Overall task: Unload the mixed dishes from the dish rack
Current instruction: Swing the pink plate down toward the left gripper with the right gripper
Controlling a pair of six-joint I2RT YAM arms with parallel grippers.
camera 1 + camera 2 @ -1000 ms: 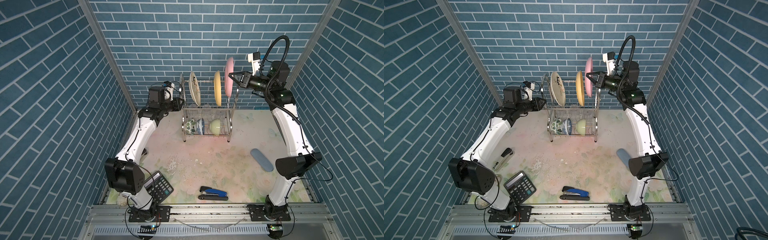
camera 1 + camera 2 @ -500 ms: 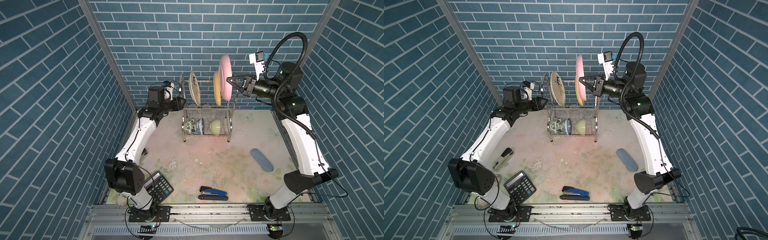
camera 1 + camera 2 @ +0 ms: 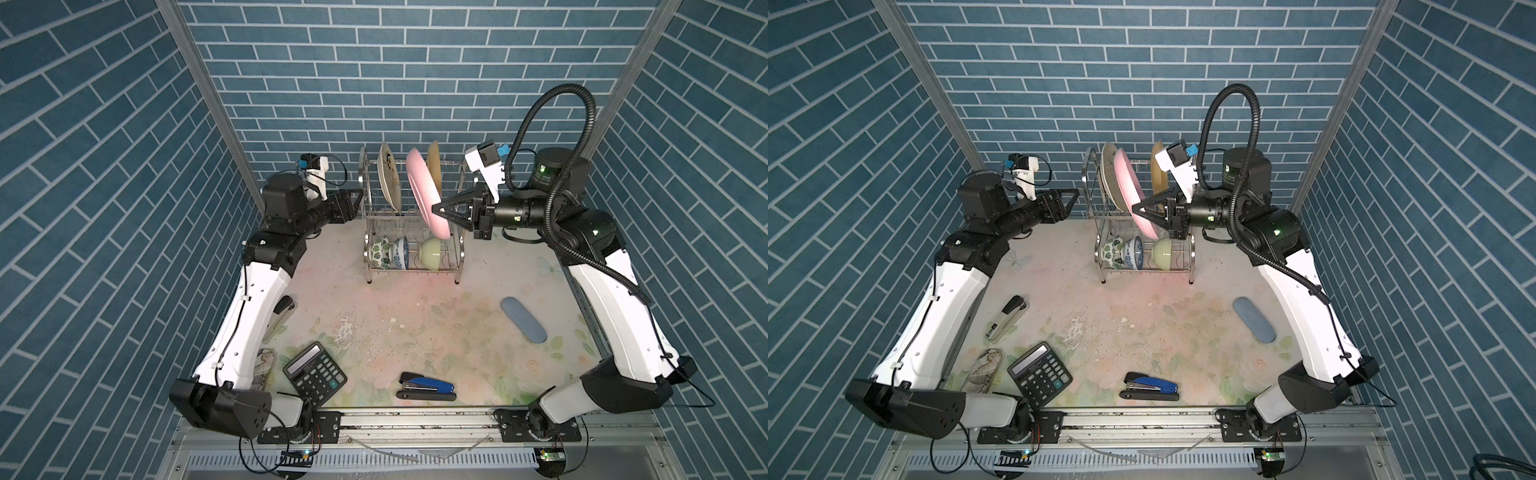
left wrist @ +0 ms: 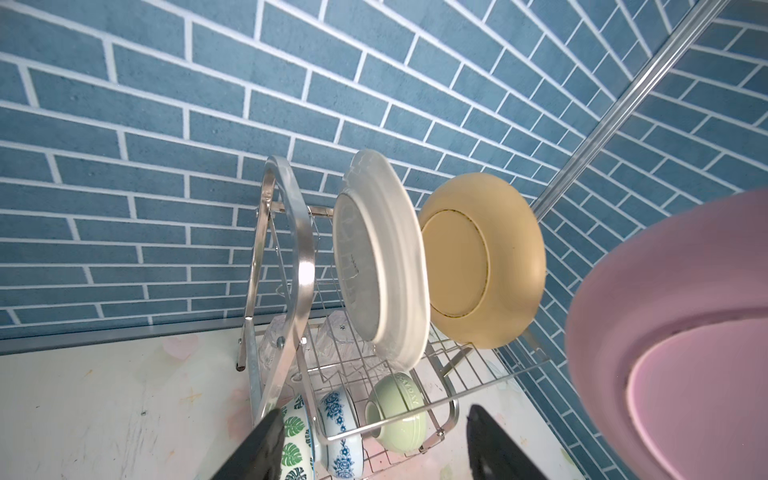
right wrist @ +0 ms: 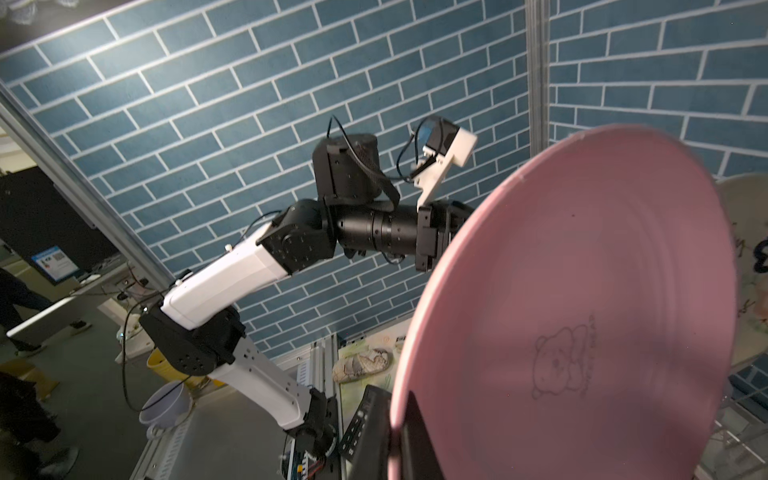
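The right claw (image 3: 435, 208) is clamped on the rim of the pink plate (image 3: 422, 185), jaws pinched over the edge, since a thin rim is the only part a narrow grip can take. The plate rises tilted from that claw, out of its slot and in front of the upper tier of the dish rack (image 3: 365, 183). Carrying it edge-on probably keeps it from catching the wires.

Just past the claw the yellow plate (image 3: 435, 164) stands upright in its slot, and farther from the claw so does the cream floral plate (image 3: 388, 178). The slotted wires hold them apart. Below the claw, on the lower tier, the green-leaf bowl (image 3: 380, 251), blue-patterned bowl (image 3: 400, 251) and pale green bowl (image 3: 430, 253) rest on their sides.

The left claw (image 3: 1073, 199) hovers just beside the rack's arched side frame, jaws apart and empty, likely readying to take the pink plate from the right claw. Clear shapes (image 4: 274, 345) beyond that frame may be tumblers, though they are too blurred to be sure.

Bare worktop (image 3: 415, 324) lies well below the right claw, a sensible landing spot.
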